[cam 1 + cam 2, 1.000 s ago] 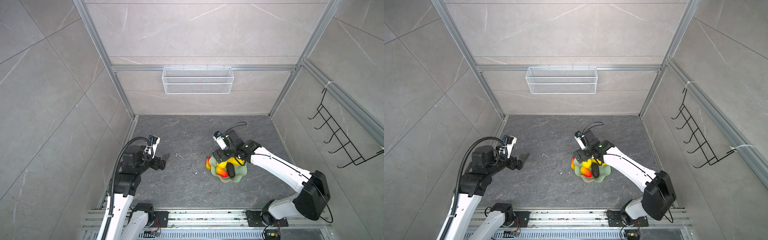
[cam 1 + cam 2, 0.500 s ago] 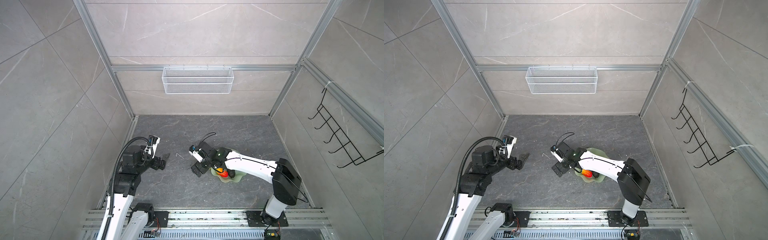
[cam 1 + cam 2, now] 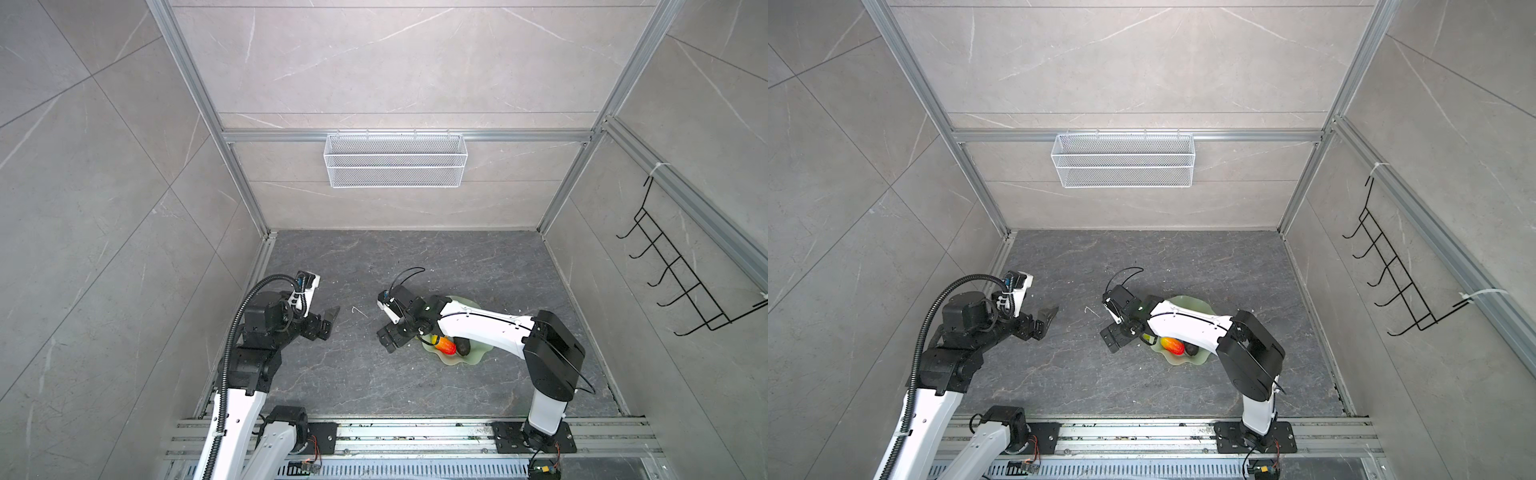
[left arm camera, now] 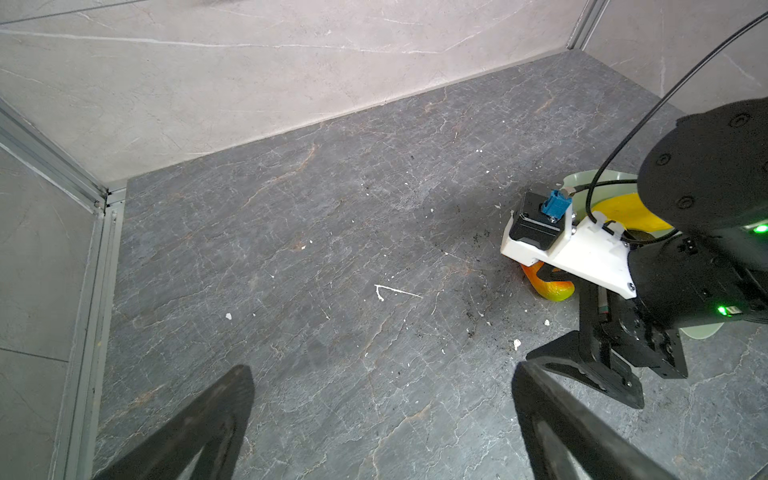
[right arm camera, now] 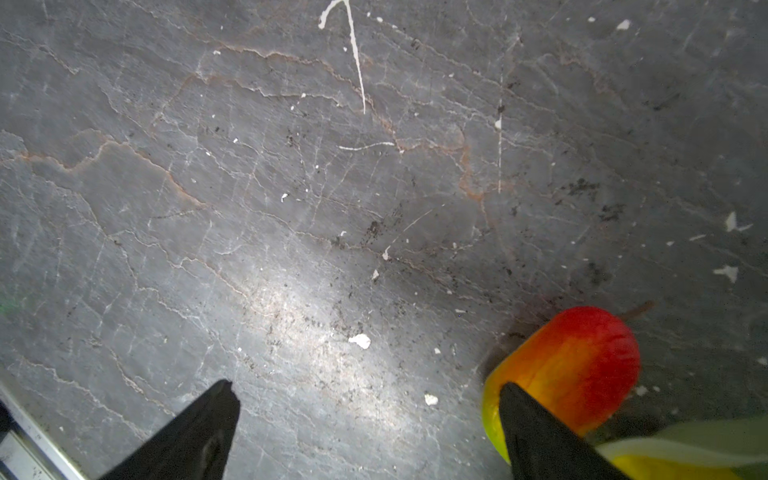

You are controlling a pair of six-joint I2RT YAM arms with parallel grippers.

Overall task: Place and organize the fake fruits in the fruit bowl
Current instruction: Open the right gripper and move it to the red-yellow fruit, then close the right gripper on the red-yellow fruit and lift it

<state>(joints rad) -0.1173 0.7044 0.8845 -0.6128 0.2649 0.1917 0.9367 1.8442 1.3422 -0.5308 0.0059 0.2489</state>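
1. Right of centre on the dark grey worktop (image 3: 353, 374), in the lower middle of both top views, sits the fruit bowl (image 3: 455, 360) (image 3: 1181, 360). It is pale green with a wavy rim. The right arm's white link crosses over most of it.
2. Bowl contents visible from above: one red-orange mango-like fruit (image 3: 444, 345) (image 3: 1172, 345), with a dark oval fruit (image 3: 462, 345) (image 3: 1192, 350) just beside it. The left wrist view also shows a yellow fruit (image 4: 623, 212) inside the bowl.
3. A second mango-like fruit (image 5: 573, 365) (image 4: 548, 289) lies on the worktop just outside the bowl's rim. In both top views it is hidden under the right arm's wrist.
4. Right gripper (image 3: 390, 337) (image 3: 1112, 337) (image 5: 365, 386): low over the worktop, just left of the bowl in both top views. Its fingers are spread wide with nothing between them. One of the fingers (image 5: 540, 436) overlaps the second mango-like fruit in the right wrist view; contact cannot be told.
5. Left gripper (image 3: 328, 321) (image 3: 1044, 320) (image 4: 382, 370): lower left of both top views, well apart from the bowl. Fingers are open and empty, above bare worktop.
6. Surroundings: a white wire basket (image 3: 395, 166) hangs on the back wall at upper centre, and a black hook rack (image 3: 681, 282) hangs on the wall at right.
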